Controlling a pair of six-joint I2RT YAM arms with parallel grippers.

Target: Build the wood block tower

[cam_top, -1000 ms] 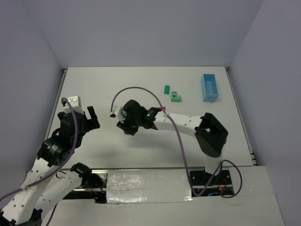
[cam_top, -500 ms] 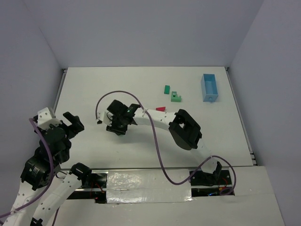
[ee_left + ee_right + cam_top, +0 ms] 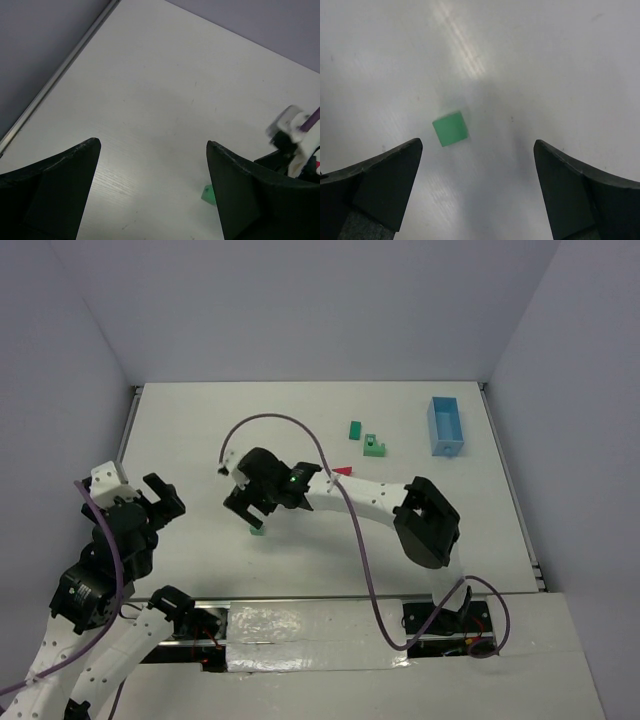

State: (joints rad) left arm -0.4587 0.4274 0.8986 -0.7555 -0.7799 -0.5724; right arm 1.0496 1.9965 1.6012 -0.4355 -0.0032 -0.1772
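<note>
A small green block (image 3: 450,128) lies loose on the white table, just ahead of my right gripper (image 3: 477,145), whose jaws stand wide open and hold nothing. From above, that block (image 3: 258,531) sits beside the right gripper (image 3: 246,512) at centre left. Two more green pieces (image 3: 354,428) (image 3: 374,445) and a red triangular piece (image 3: 343,471) lie further back. My left gripper (image 3: 165,495) hovers open at the left. In the left wrist view the open left gripper (image 3: 152,145) shows the green block (image 3: 208,194) half hidden behind its right finger.
A light blue box (image 3: 446,426) stands at the back right. The right arm stretches across the table's middle with its purple cable (image 3: 270,422) looping over it. The table's left rail (image 3: 55,80) runs close to the left gripper.
My right gripper has opened and let go of the small green block, which now lies on the table. The left arm has pulled back to the left since a second ago.
</note>
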